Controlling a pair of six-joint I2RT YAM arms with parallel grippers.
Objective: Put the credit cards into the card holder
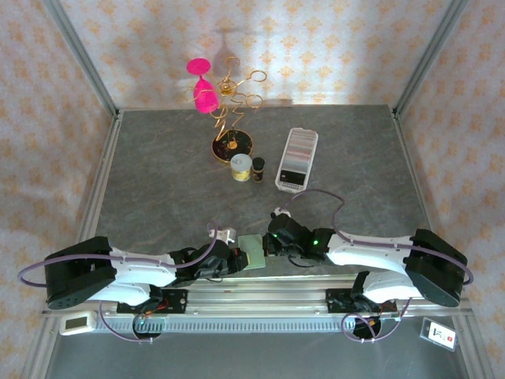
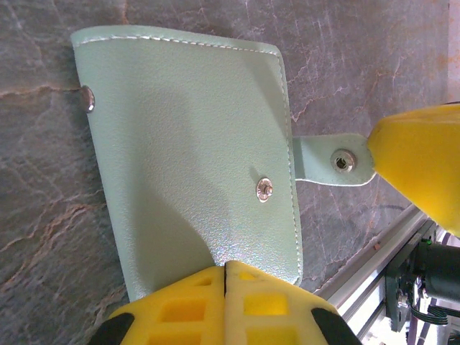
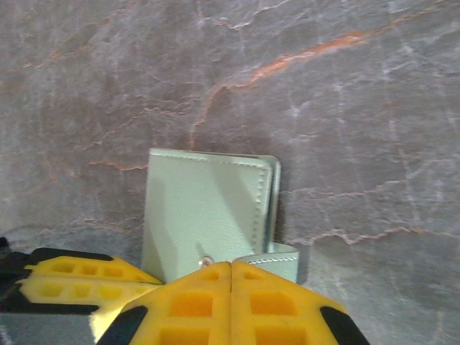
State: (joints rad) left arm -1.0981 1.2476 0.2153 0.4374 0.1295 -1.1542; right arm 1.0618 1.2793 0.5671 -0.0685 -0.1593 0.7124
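Yellow fingers of the left tool (image 2: 225,277) meet tightly, their tips pressed onto the near edge of the card holder (image 2: 187,144), which lies folded shut and flat on the bench (image 2: 359,57). Its snap tab (image 2: 323,159) sticks out unfastened to one side. The right tool (image 3: 231,269) is closed on the end of that tab, which curls up to it. Seen from above, the green holder sits near the front edge of the bench, between the two tools. Well apart, farther back, the credit cards (image 1: 300,151) stand packed in a long clear tray (image 1: 289,188).
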